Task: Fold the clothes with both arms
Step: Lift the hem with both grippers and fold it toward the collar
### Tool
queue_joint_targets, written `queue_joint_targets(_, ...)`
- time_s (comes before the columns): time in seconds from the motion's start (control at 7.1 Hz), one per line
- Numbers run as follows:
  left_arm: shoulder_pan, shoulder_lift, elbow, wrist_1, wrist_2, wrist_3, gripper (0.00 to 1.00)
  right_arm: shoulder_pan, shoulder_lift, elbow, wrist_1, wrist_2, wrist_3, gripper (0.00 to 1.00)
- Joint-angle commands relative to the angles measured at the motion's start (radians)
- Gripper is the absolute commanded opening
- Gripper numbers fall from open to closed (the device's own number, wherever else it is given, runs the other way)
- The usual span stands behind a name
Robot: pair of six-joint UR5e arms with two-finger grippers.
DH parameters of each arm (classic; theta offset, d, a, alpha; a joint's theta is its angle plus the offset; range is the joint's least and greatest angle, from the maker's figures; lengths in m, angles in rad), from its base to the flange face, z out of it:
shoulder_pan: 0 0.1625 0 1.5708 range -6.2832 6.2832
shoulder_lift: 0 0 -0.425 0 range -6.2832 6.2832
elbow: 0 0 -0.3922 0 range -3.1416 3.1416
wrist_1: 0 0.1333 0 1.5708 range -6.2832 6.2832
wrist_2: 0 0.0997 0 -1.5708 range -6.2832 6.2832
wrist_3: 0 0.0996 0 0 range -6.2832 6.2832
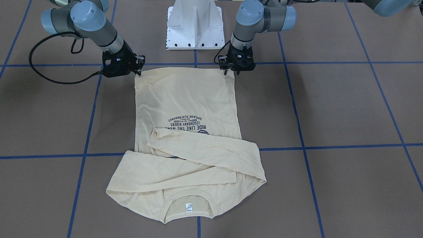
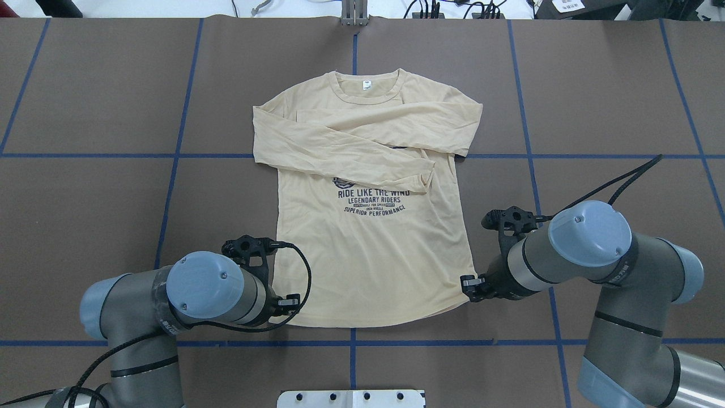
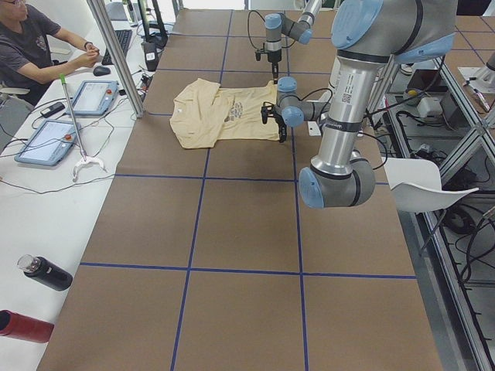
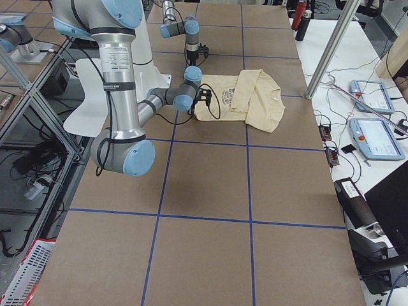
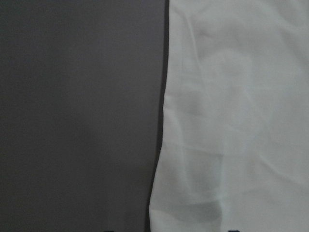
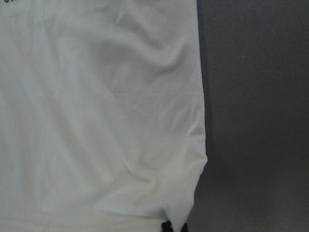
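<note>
Table [image 2: 85, 198]: brown top w/ blue tape grid; the shirt sat in its middle, well apart from the edges.
T-shirt [image 2: 374, 272]: lay flat, print side up; collar [image 2: 346, 94] at the far side from the robot, hem [image 2: 368, 324] nearest it; both sleeves [image 2: 340, 152] were crossed over the chest, one lying on the other, part-covering the top of the print [image 2: 371, 201].
Step in hand: judged as gripping both hem corners, ready to carry the hem up toward the collar; roughly mid-task, w/ sleeves in but body not yet halved.
Doing it well: both corners needed a firm pinch before any lift; lift both sides evenly & at one pace so the thin fabric wouldn't skew; keep the hem taut betw. the arms; go low enough not to drag the crossed sleeves out of place; lay hem square to the shoulders; a one-sided grip would prob. twist the fold.
Left arm [image 2: 170, 306]: reached in from the near left, elbow out, wrist angled down to the hem's left corner.
Right arm [image 2: 589, 243]: mirrored it on the right, wrist low at the other corner.
Left gripper [image 1: 230, 72]: tips at the corner; fingers looked spread, straddling the shirt's edge; fabric there lay flat, so prob. not pinched yet.
Right gripper [image 6: 167, 226]: fingers appeared clenched on the corner; cloth puckered in toward the tips.
</note>
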Motion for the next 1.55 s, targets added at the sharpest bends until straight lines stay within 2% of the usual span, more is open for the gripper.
queue_joint_targets(0.0,0.0,0.0,-0.004,0.002,0.0,0.0,0.38,0.005,0.0,0.002,0.0,0.002,0.0,0.0)
queue_joint_targets(0.14,0.0,0.0,-0.004,0.002,0.0,0.0,0.15,0.005,0.0,0.0,0.0,0.002,0.0,0.0)
queue_joint_targets(0.28,0.015,0.003,-0.008,0.01,0.0,0.002,0.0,0.013,0.0,0.002,0.0,0.005,0.0,0.0)
queue_joint_targets(0.56,0.031,-0.015,-0.037,0.077,-0.003,0.002,0.0,0.014,0.0,0.002,0.0,0.009,0.0,0.0)
queue_joint_targets(0.85,0.031,-0.018,-0.156,0.196,-0.008,0.014,0.0,0.014,0.0,0.002,0.0,0.014,0.0,0.0)
queue_joint_targets(0.99,0.031,-0.017,-0.196,0.242,-0.008,0.017,0.0,0.02,-0.001,0.003,0.0,0.055,0.0,0.0)
queue_joint_targets(1.27,0.031,-0.01,-0.205,0.257,-0.008,0.02,0.0,0.016,-0.044,0.038,-0.002,0.097,0.003,0.0)
queue_joint_targets(1.41,0.032,-0.009,-0.208,0.275,-0.009,0.021,0.0,0.01,-0.066,0.07,-0.009,0.196,0.041,0.0)
